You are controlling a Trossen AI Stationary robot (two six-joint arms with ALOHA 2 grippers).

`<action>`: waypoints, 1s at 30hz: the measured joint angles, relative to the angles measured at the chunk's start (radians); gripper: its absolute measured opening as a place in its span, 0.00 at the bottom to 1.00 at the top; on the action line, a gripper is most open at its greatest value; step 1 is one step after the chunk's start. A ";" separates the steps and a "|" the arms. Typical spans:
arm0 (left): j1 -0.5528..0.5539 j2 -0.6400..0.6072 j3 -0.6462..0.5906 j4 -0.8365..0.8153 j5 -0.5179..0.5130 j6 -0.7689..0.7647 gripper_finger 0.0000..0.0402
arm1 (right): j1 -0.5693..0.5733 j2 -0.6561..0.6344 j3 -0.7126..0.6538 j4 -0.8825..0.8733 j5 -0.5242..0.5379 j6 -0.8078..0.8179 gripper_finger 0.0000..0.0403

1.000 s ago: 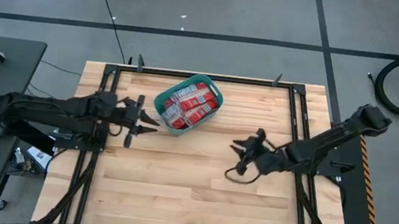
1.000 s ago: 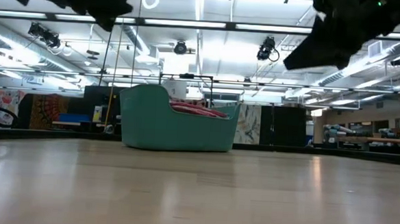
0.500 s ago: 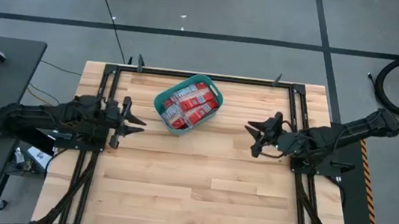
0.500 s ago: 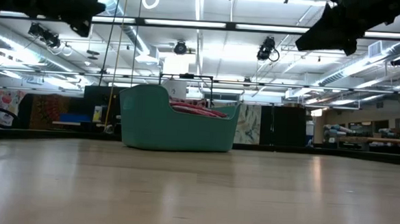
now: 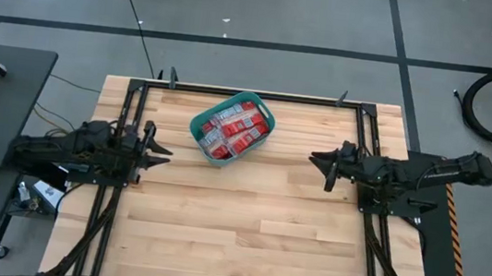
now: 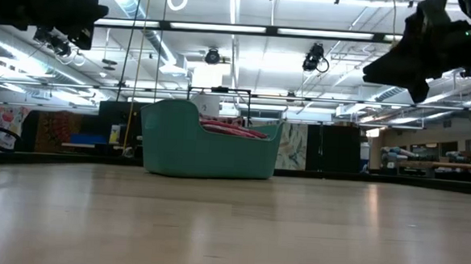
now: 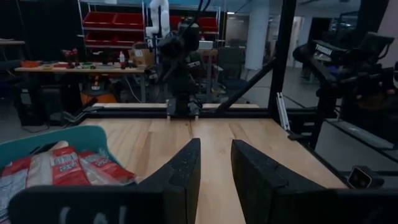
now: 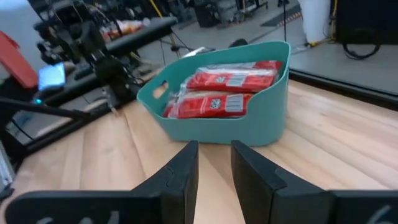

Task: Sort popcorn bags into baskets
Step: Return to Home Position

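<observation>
Item 1, popcorn bags (image 5: 236,128): flat red packets, glossy film, white print and a pale popcorn picture. I see them heaped and overlapping inside the basket; I cannot count them exactly

Item 2, basket (image 8: 242,127): teal plastic tub, rounded rectangle, smooth walls, rolled rim, slot handle at one end. It stands on the counter's far middle, a little left of centre

Item 3, counter (image 5: 245,231): pale wooden strips, matt finish

Item 4, left hand (image 7: 214,154): above the counter's left side, near the basket but apart from it. Two dark wedge-shaped fingers stand a narrow gap apart, holding nothing

Item 5, right hand (image 8: 213,149): above the counter's right side, well apart from the basket and facing it. Same narrow gap, empty
</observation>
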State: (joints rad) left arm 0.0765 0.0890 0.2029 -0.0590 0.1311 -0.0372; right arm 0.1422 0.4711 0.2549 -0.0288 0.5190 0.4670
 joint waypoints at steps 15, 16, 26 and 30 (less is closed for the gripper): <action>0.000 -0.085 -0.001 -0.104 -0.122 0.048 0.23 | -0.065 -0.287 -0.231 0.052 -0.076 0.005 0.25; 0.000 -0.085 -0.001 -0.103 -0.125 0.048 0.23 | -0.066 -0.291 -0.236 0.072 -0.080 -0.004 0.25; 0.000 -0.083 -0.001 -0.079 -0.184 0.000 0.23 | -0.066 -0.282 -0.249 0.106 -0.047 -0.075 0.25; 0.000 -0.083 -0.001 -0.062 -0.202 0.075 0.23 | -0.066 -0.276 -0.249 0.118 -0.008 -0.046 0.25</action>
State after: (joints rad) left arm 0.0765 0.0063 0.2016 -0.1207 -0.0707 0.0382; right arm 0.0761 0.1955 0.0059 0.0887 0.5114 0.4210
